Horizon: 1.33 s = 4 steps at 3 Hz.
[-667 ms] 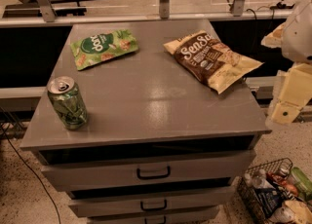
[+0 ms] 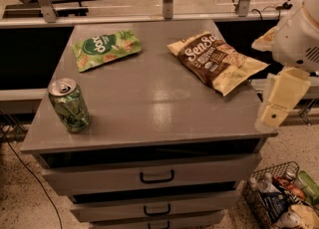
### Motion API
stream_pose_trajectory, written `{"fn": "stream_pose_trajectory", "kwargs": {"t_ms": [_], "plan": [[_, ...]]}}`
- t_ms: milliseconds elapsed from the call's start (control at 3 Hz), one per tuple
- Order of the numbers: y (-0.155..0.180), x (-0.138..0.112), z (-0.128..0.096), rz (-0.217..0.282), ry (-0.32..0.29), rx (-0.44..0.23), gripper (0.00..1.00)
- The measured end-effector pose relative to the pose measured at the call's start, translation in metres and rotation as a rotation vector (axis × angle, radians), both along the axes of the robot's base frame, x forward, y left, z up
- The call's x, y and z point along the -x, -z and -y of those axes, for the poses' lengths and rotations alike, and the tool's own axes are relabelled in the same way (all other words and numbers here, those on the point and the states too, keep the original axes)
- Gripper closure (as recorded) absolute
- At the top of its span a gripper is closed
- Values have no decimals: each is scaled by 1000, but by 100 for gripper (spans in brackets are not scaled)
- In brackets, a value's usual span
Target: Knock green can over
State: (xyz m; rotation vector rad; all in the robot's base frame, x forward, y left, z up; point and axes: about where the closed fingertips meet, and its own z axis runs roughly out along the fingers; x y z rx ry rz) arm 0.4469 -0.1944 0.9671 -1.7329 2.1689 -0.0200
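The green can (image 2: 69, 104) stands upright near the front left corner of the grey cabinet top (image 2: 149, 98). It has a pale marbled pattern and a silver top with a pull tab. My gripper (image 2: 275, 104) hangs at the right edge of the view, beside the cabinet's front right corner, far to the right of the can. Only one pale yellow finger shows plainly.
A flat green snack bag (image 2: 105, 49) lies at the back left of the top. A brown and cream chip bag (image 2: 218, 61) lies at the back right. Drawers with dark handles (image 2: 157, 176) are below. A wire basket (image 2: 281, 198) of items stands on the floor at the right.
The gripper has shifted slightly left toward the cabinet's right edge. The can and both bags have not moved.
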Motion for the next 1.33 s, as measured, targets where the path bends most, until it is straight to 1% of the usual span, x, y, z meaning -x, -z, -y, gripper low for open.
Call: {"fn": "stream_pose_trajectory", "kwargs": {"t_ms": [333,667,1000,1333], "plan": [[30,-21,-57,-24,-91,-165,0],[48,-38,-131,-44,-198,-372,0],[40,-46,-205,-45,-287,-574,0],[40,-46,-205,-45,-287,-574,0]]}}
